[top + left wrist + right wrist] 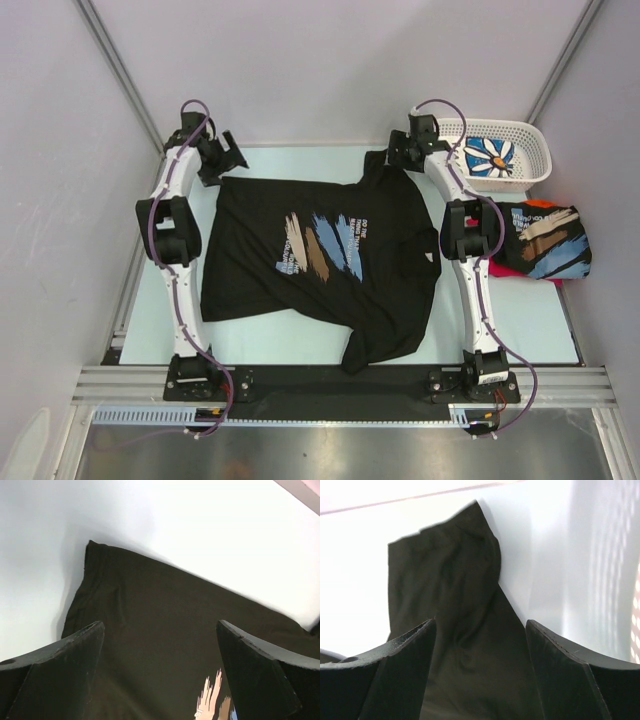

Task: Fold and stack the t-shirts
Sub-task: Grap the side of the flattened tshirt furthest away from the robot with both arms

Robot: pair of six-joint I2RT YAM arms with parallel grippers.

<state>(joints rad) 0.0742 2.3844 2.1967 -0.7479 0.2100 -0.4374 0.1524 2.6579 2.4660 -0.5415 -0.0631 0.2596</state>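
top external view, from the left: the left claw (228,158) hangs over the far left corner of a black t-shirt (300,290) that lies spread flat on the pale tabletop (260,345). its brush-stroke print of tan, light blue and white faces up, its hem is to the left and its collar to the right. in the left wrist view the jaws of this claw stand spread wide, with nothing between them. the corner of the dark cloth lies flat below and a bit of the print shows at the bottom edge. one sleeve reaches toward the near edge of the tabletop. the far sleeve (383,170) points to the back, and the right claw (402,152) hangs right over it. in the right wrist view its jaws are parted too. the rumpled sleeve shows in the gap below them, not pinched, with bare tabletop on either side. right of the right arm a folded black shirt (545,238) with the same kind of print rests on a red shirt (503,267), of which only the edges peek out. behind them, in the far right corner, stands a white lattice basket (535,140) holding a white daisy-print shirt (490,157).
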